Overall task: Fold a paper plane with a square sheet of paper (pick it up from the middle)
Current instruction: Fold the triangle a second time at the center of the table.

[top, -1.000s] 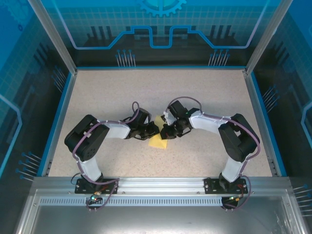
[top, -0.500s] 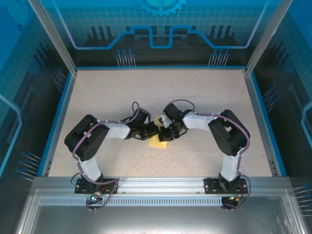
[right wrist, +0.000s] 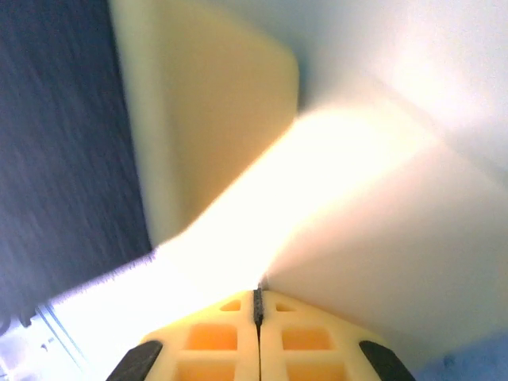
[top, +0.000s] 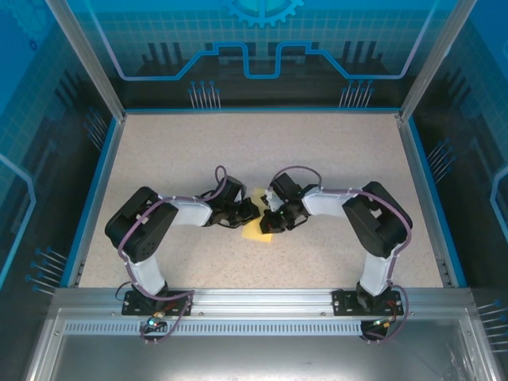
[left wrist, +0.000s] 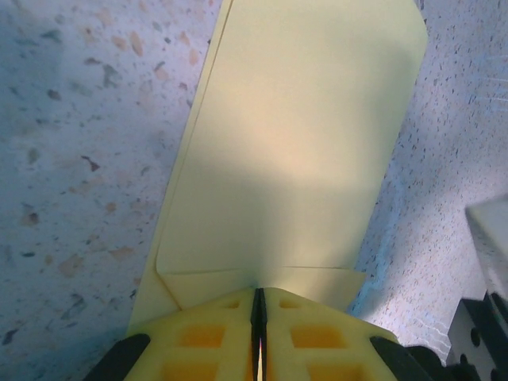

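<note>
Plainly, the job is judged to be partly done. In the top view, the square sheet of paper is seen in the middle of the frame, on the speckled table. It is found between the left gripper and the right gripper, which are brought close together over it. Much of it is hidden by them. No pointed plane shape can be made out.

In the left wrist view, the paper is stretched from the bottom middle of the frame up to the top. Two layers are seen along its left edge, and small turned-in flaps are seen near the bottom, so some folds are thought to be made. The yellow fingers are pressed together at the bottom middle, and the near edge of the paper seems to be pinched between them.

In the right wrist view, the paper is washed out by bright light. A bent-up part with a rounded corner is seen at the upper left. The fingers are pressed together at the bottom middle, and a crease is seen running into them, so the paper is likely pressed down there.

A sharp tip and a centre ridge are not yet seen, so more folds are thought to be left.
</note>
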Available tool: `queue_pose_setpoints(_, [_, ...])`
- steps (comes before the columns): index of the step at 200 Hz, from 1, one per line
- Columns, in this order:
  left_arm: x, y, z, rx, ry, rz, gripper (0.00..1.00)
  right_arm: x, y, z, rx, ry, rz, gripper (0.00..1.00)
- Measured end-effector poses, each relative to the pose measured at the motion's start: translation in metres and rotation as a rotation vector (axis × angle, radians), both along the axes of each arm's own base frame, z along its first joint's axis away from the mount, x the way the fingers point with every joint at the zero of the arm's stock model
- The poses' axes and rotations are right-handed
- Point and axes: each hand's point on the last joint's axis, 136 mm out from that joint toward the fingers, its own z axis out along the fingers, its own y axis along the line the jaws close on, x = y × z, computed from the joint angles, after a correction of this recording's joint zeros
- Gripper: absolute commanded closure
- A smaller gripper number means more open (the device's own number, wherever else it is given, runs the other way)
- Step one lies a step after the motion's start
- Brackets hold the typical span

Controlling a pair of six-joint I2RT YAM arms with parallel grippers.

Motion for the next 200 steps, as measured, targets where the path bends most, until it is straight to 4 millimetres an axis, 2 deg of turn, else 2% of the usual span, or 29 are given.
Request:
queue_pose_setpoints(22, [0.000,0.000,0.000,0.000,0.000,-0.001,0.88,-0.019,-0.012,-0.001,0.001,0.020,0.004,0.94])
queue_pose_setpoints(60, [0.000,0.000,0.000,-0.001,-0.001,-0.001,0.88,-0.037,-0.026,0.004,-0.019,0.054,0.002,0.94])
queue_pose_setpoints(110, [0.000,0.000,0.000,-0.001,-0.002,-0.001,0.88,-0.019,-0.015,0.028,0.032,-0.013,-0.017,0.94])
queue_pose_setpoints(175, [0.000,0.000,0.001,0.000,-0.002,-0.002,0.88,-0.020,-0.017,0.001,-0.017,0.041,-0.022,0.95])
queue_pose_setpoints(200, [0.000,0.001,0.002,0.025,-0.001,-0.018,0.88,-0.020,-0.017,0.000,-0.018,0.038,-0.015,0.95])
